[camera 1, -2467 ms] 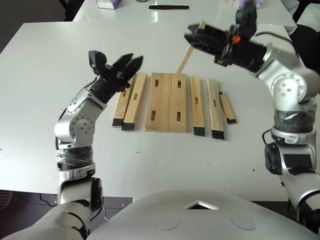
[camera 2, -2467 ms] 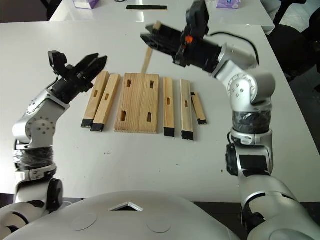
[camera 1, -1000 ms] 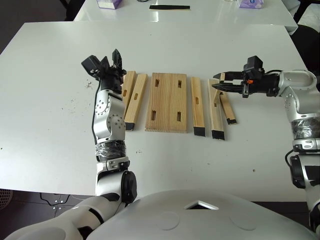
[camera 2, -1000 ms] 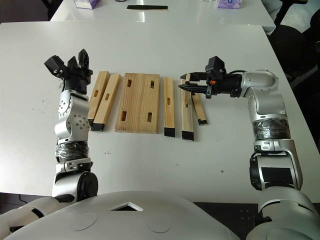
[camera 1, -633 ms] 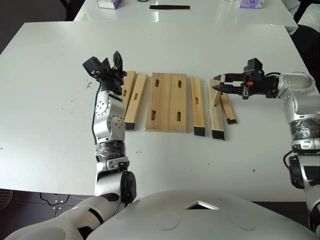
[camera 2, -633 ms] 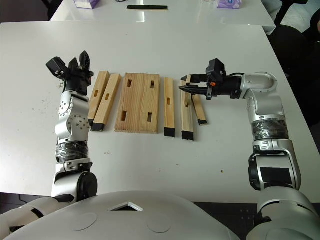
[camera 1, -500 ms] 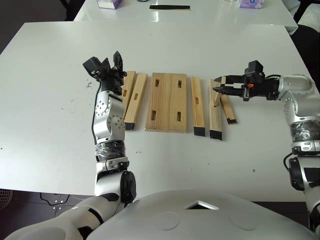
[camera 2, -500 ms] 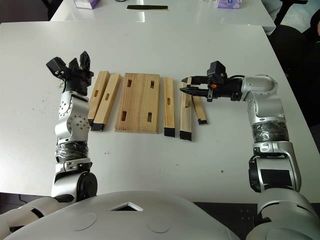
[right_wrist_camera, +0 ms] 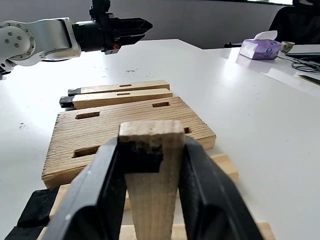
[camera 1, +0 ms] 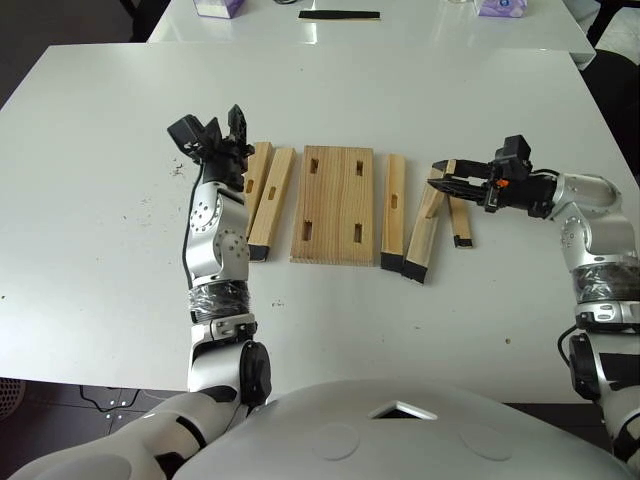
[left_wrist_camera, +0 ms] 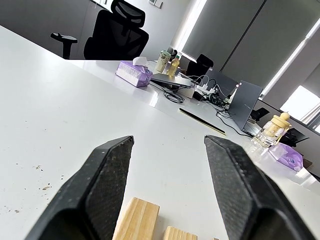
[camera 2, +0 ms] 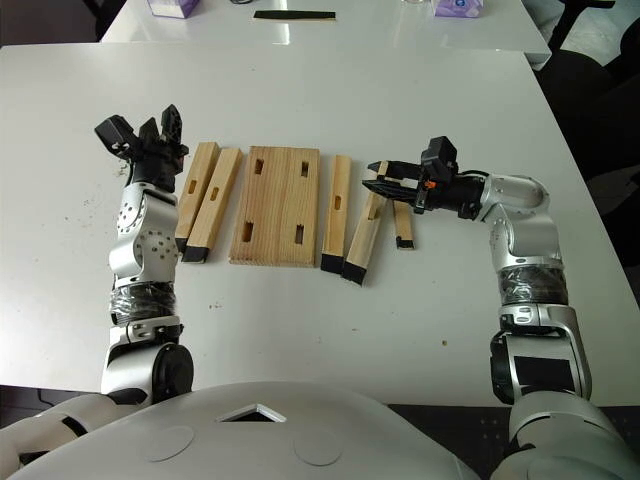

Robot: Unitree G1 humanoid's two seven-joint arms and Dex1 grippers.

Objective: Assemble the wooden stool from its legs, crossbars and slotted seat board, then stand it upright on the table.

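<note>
The slotted seat board (camera 1: 333,205) lies flat mid-table. Two legs (camera 1: 260,198) lie left of it, and one leg (camera 1: 393,210) lies right of it. My right gripper (camera 1: 437,180) is shut on a short crossbar held over another leg (camera 1: 425,228), which lies slanted with its black-tipped near end against the neighbouring leg. In the right wrist view both fingers (right_wrist_camera: 102,175) press the crossbar's end (right_wrist_camera: 150,170). Another short crossbar (camera 1: 458,218) lies under the right gripper. My left gripper (camera 1: 222,128) stands open, raised just beyond the far ends of the left legs (left_wrist_camera: 137,225).
The white table (camera 1: 110,250) has bare room on the left, at the front and behind the parts. A second table behind carries a black strip (camera 1: 338,14) and purple tissue packs (camera 1: 503,7).
The right gripper brought the crossbar it already held down onto the rightmost leg; the leg's near end swung left until it lies slanted. The left arm moved sideways and down.
</note>
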